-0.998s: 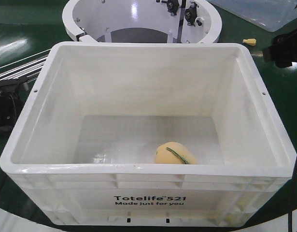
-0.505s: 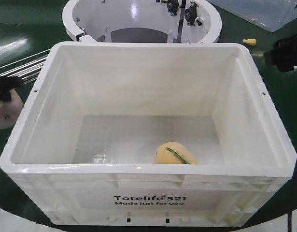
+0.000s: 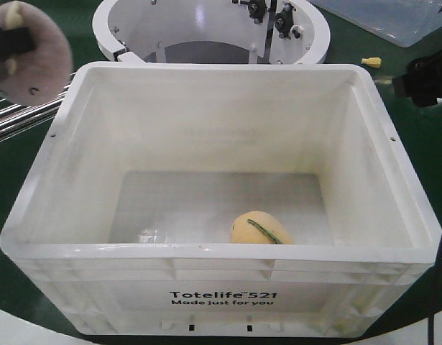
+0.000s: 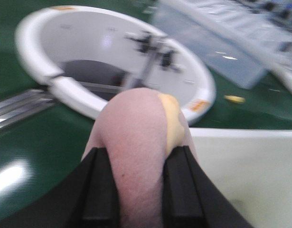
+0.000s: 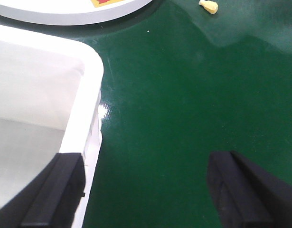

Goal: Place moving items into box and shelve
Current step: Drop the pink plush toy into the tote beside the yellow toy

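Observation:
The white box (image 3: 98,287) stands in the middle on the green surface. A pale yellow egg toy with a green line (image 3: 261,228) lies on its floor near the front. My left gripper (image 3: 11,43) is shut on the pinkish-brown egg toy (image 3: 35,66), held in the air beyond the box's back-left corner. In the left wrist view the toy (image 4: 136,137) bulges up between the black fingers (image 4: 100,190), and its yellow crest shows on the right. My right gripper (image 5: 146,185) stands open and holds nothing, high beside the box's back-right side.
A round white ring housing (image 3: 321,43) stands behind the box. A translucent blue bin (image 3: 393,18) sits at the back right, and a small yellow piece (image 3: 371,62) lies on the green surface near it. Metal rails (image 3: 19,115) run along the left.
My left gripper has risen with the pinkish-brown toy, from low beside the box's left wall to above its back-left corner. The right gripper has hardly moved.

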Tool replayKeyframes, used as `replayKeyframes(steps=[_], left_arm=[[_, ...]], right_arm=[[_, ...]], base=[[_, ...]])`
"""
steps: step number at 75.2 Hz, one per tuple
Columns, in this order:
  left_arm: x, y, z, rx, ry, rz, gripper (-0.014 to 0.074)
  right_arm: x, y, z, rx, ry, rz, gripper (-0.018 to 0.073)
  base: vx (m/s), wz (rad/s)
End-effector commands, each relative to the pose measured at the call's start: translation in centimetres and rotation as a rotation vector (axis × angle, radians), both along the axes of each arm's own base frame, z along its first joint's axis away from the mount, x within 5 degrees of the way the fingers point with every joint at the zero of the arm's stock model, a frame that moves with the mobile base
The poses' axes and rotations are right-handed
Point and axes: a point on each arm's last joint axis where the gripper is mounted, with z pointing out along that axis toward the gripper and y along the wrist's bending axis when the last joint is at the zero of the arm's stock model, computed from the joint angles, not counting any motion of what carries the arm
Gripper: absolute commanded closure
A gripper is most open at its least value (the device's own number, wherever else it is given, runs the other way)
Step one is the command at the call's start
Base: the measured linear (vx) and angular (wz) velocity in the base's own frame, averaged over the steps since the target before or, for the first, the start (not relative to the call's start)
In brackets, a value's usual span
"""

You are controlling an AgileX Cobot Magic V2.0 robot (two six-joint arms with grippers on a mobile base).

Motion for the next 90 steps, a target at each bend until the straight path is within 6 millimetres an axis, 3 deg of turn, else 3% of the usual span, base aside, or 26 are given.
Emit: replayKeyframes(steps=[1, 12, 27, 29, 30, 41, 54, 69, 81, 90], left_arm=[[0.3, -1.8, 1.2, -0.095, -0.062, -0.102, 0.0600], [1.6, -4.9, -0.9, -0.061, 0.001, -0.333, 0.0594], [2.8, -6.1, -3.3, -0.038, 0.119, -0.435, 0.0498], [2.9, -6.1, -3.5, -0.038, 0.126, -0.434, 0.0472], [3.2, -6.2, -3.8, -0.038, 0.138, -0.433, 0.0377], [3.3, -6.2, -3.9, -0.036, 0.139, -0.427, 0.0138], [3.8, -5.6, -3.3, -0.116, 0.137, -0.299, -0.0050], [4.1, -5.0, 0.1, -0.173, 0.074, -0.223, -0.0044], [3.7, -4.6, 3.0, -0.033, 0.036, -0.235, 0.0021], [3.4, -3.6, 3.3, 0.111, 0.124, -0.176, 0.0038]], right_arm=[[-0.1, -0.2, 1.9, 0.015, -0.119, 0.009, -0.0006], [-0.1, 0.1, 1.9, 0.034, -0.126, 0.018, -0.0003], [-0.1, 0.2, 1.9, 0.061, -0.119, 0.021, -0.0003], [-0.1, 0.3, 1.9, 0.067, -0.117, 0.023, -0.0003], [-0.2, 0.4, 1.8, 0.086, -0.111, 0.026, -0.0003], [-0.2, 0.6, 1.8, 0.116, -0.104, 0.030, -0.0003], [-0.3, 0.8, 1.7, 0.133, -0.090, 0.030, -0.0003], [-0.4, 1.0, 1.6, 0.173, -0.069, 0.034, -0.0003], [-0.5, 1.3, 1.6, 0.197, -0.060, 0.043, -0.0003], [-0.6, 1.2, 1.5, 0.192, -0.048, 0.041, -0.0003]], base=[[0.00, 0.00], [0.00, 0.00], [0.00, 0.00], [0.00, 0.00], [0.00, 0.00], [0.00, 0.00], [0.00, 0.00], [0.00, 0.00], [0.00, 0.00], [0.00, 0.00]])
